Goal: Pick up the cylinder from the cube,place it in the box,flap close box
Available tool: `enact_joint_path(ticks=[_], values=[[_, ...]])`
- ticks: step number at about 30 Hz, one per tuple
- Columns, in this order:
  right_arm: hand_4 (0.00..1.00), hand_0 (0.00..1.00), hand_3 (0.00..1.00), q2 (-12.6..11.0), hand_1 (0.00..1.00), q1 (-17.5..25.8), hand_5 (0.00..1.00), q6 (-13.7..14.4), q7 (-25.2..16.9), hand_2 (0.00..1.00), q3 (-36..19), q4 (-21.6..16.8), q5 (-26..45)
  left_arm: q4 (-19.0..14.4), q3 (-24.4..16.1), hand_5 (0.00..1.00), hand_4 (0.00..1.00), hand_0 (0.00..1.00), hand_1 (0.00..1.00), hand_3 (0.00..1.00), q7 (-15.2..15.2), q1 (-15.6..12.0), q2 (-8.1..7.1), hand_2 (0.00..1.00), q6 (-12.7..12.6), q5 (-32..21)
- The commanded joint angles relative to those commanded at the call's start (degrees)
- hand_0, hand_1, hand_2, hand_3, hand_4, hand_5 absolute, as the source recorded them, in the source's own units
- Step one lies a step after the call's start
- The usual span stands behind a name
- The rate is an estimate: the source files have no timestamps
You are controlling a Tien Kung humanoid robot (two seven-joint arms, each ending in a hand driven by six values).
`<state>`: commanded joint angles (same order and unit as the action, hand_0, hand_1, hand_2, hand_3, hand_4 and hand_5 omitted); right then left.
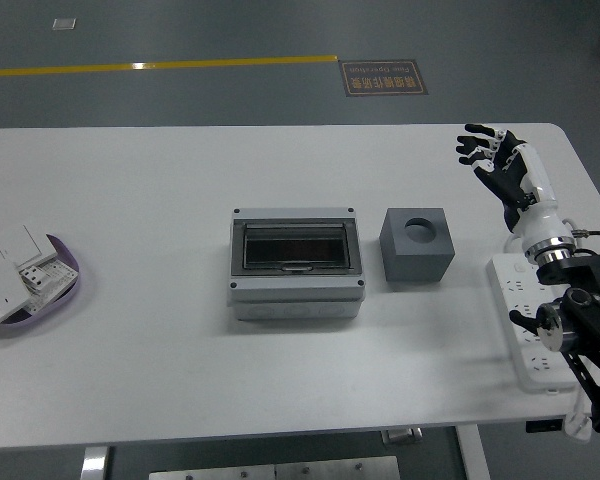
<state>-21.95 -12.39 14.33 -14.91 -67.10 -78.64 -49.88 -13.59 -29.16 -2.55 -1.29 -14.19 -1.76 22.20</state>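
Grey and closed, the box [296,262] sits mid-table with its smoked clear flap lying flat. Just right of the box stands the cube [417,246], and the round socket in its top looks empty (no cylinder shows anywhere, so I cannot tell where it is; it may be inside the box). Well to the right of the box, the right hand [498,161] hangs over the table's edge above a white power strip [525,320], fingers spread and holding nothing. Far left of the box lies a purple dish [50,285] of white switch plates. Judging by this, the task looks finished; the next move is likely only to bring the arm to rest.
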Motion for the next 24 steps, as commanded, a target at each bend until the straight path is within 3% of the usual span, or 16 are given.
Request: enact_joint_path(ticks=[1,2,7,8,13,14,24], values=[[0.709,0.654,0.624,0.04,0.635,0.01,0.297,-0.15,0.06,0.563,-0.12,-0.1,0.24,-0.01,-0.05,0.218,0.702,0.593,0.629,0.64,0.01,0.04,0.04,0.623,0.0,0.01],[0.75,0.621,0.596,0.06,0.608,0.02,0.226,-0.29,0.12,0.54,-0.2,-0.18,0.33,-0.02,-0.07,0.216,0.702,0.593,0.629,0.641,0.01,0.08,0.07,0.624,0.01,0.02],[0.75,0.621,0.596,0.16,0.608,0.11,0.226,-0.69,0.34,0.54,-0.54,-0.54,0.53,-0.01,-0.06,0.216,0.702,0.593,0.629,0.641,0.0,0.21,0.24,0.624,0.04,-0.02],[0.757,0.601,0.607,0.17,0.613,0.14,0.094,-0.71,0.36,0.539,-0.63,-0.55,0.6,0.01,-0.04,0.219,0.703,0.593,0.629,0.64,0.0,0.21,0.25,0.623,0.04,-0.05],[0.757,0.601,0.607,0.09,0.613,0.28,0.094,-0.68,0.51,0.539,-0.89,-0.41,0.79,0.08,0.02,0.219,0.703,0.593,0.629,0.64,0.01,0.2,0.24,0.623,0.01,-0.19],[0.693,0.623,0.612,0.07,0.611,0.3,0.022,-0.67,0.54,0.545,-0.9,-0.37,0.82,0.08,0.02,0.219,0.703,0.593,0.629,0.639,0.01,0.21,0.25,0.624,0.01,-0.2],[0.687,0.627,0.608,0.01,0.615,0.31,0.023,-0.85,0.81,0.538,-1.1,-0.06,0.88,0.06,-0.1,0.218,0.703,0.593,0.629,0.64,0.02,0.52,0.52,0.623,0.03,-0.12]])
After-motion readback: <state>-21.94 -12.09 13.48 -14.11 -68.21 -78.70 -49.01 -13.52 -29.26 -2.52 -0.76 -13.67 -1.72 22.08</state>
